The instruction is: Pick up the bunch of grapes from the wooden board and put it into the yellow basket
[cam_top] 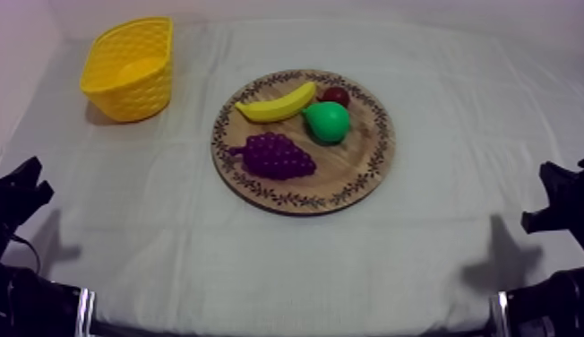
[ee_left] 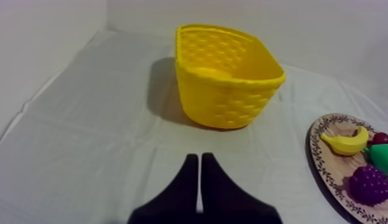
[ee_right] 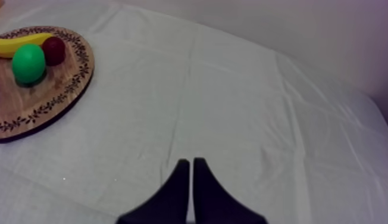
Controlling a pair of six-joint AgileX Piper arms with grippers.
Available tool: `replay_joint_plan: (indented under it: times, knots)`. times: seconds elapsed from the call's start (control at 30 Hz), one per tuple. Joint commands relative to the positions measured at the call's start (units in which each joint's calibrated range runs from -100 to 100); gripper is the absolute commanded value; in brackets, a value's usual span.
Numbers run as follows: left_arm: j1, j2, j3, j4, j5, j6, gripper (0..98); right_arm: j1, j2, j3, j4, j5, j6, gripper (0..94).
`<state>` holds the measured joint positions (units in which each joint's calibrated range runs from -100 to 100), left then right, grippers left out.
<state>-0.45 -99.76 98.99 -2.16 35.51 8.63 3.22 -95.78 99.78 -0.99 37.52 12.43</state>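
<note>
- The grey-white cloth [cam_top: 439, 260] on the table lies flat with only faint creases, so I judge nothing there will snag a low approach.
- You'll find the bunch of grapes [cam_top: 278, 156] on the wooden board [cam_top: 372, 170] at centre frame in the top view. It lies on the board's lower-left part, apart from the banana [cam_top: 276, 103], pear [cam_top: 328, 121] and small red fruit [cam_top: 336, 95]. That gap likely leaves room for a grasp.
- The yellow basket [cam_top: 127, 67] stands upright at upper left, on your left arm's side, so that arm looks the natural choice.
- Your left gripper [ee_left: 199, 159] has its fingers [ee_left: 185, 184] pressed into a wedge, holding nothing and aimed towards the basket.
- Your right gripper [ee_right: 190, 162] is likewise closed on nothing, over bare cloth.
- No grasp is begun yet.
</note>
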Motion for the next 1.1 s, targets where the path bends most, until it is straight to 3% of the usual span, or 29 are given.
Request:
replay_joint_plan:
  times: [0.0, 1.07]
  knots:
    - [-0.75, -0.07, 0.12, -0.01, -0.34, -6.85, 0.0, -0.01, 0.02, -0.01, -0.01, 0.06, 0.00, 0.3]
    - [-0.56, -0.04, 0.52, 0.16, -2.36, -5.67, 0.0, -0.01, 0.02, -0.01, -0.01, 0.06, 0.00, 0.3]
